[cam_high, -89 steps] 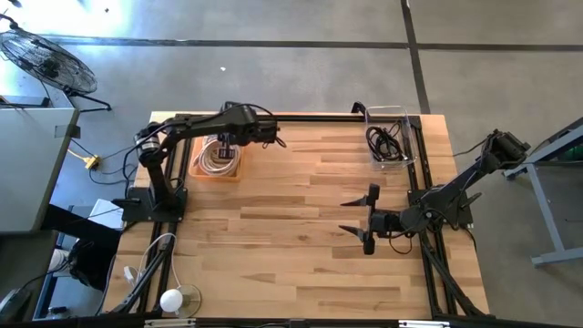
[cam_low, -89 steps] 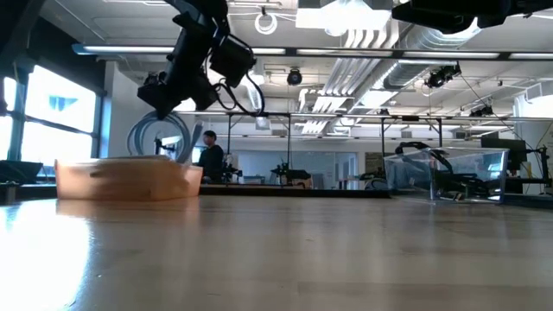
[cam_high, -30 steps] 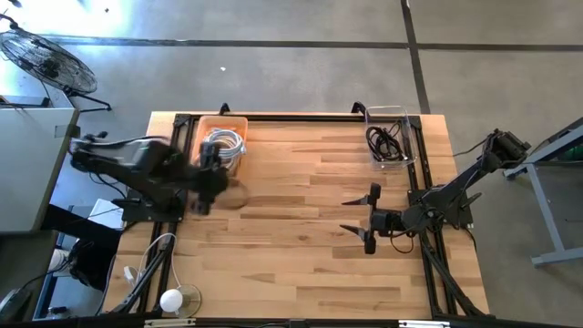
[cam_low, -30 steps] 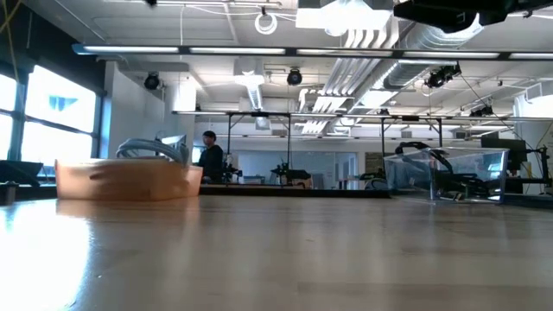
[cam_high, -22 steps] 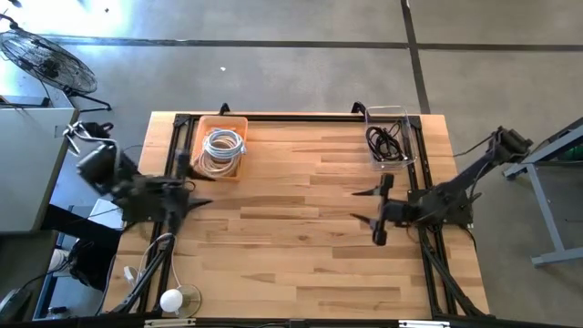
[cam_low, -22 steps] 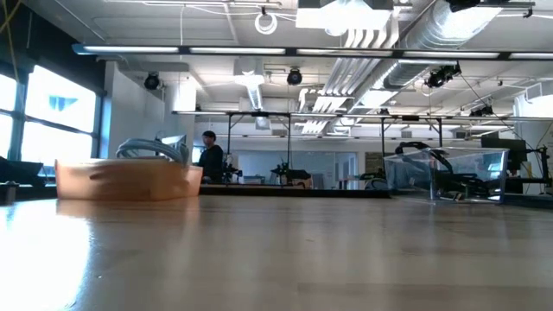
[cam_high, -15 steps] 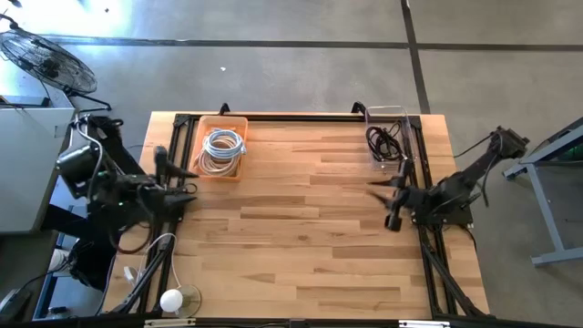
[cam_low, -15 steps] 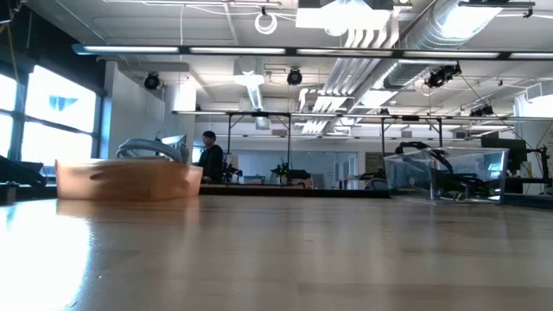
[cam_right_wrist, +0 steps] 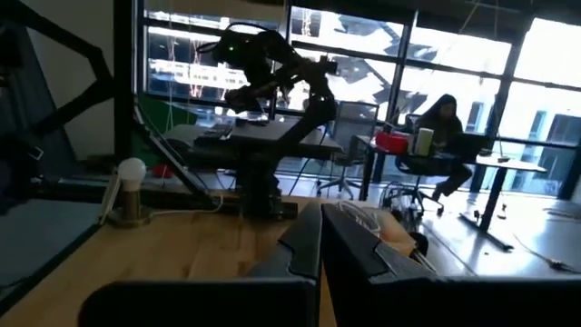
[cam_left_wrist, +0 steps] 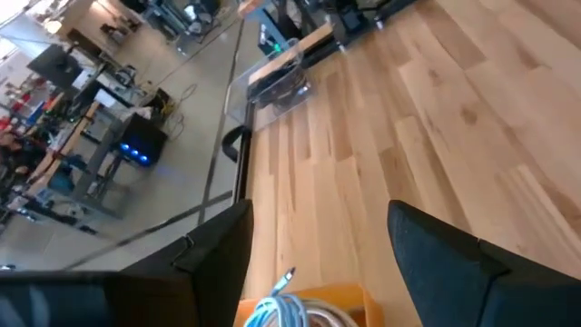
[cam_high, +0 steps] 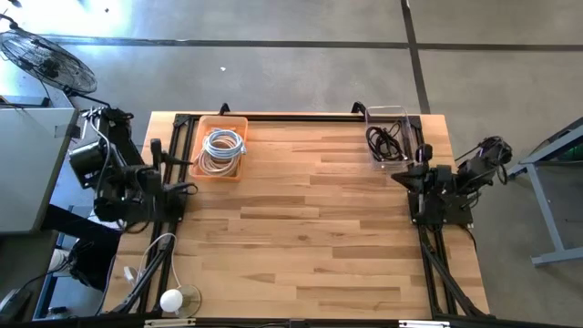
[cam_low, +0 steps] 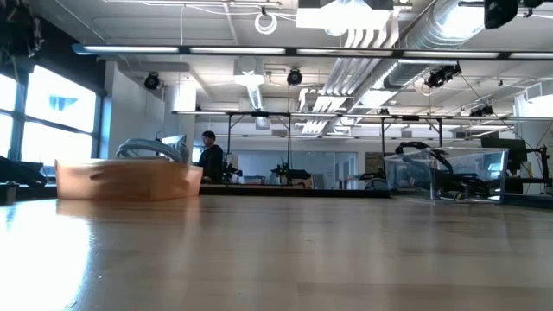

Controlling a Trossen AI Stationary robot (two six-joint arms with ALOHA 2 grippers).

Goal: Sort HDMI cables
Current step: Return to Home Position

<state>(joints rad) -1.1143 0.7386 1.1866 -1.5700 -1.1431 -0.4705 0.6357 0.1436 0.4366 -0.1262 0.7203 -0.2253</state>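
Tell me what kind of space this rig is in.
Probably an open-plan lab or workshop: exposed ceiling ducts, a concrete floor, and a person seated at a desk beyond the table.

Coiled cables (cam_high: 222,148) lie in a bin (cam_high: 232,118) just beside the left gripper (cam_high: 169,169), on its inward side. Other cables (cam_high: 387,141) lie in a second bin (cam_high: 387,109) just beyond the right gripper (cam_high: 407,175). The table (cam_high: 301,237) spreads between both grippers.

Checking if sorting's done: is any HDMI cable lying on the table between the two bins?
No, between the orange bin and the transparent bin the table shows only bare wood.
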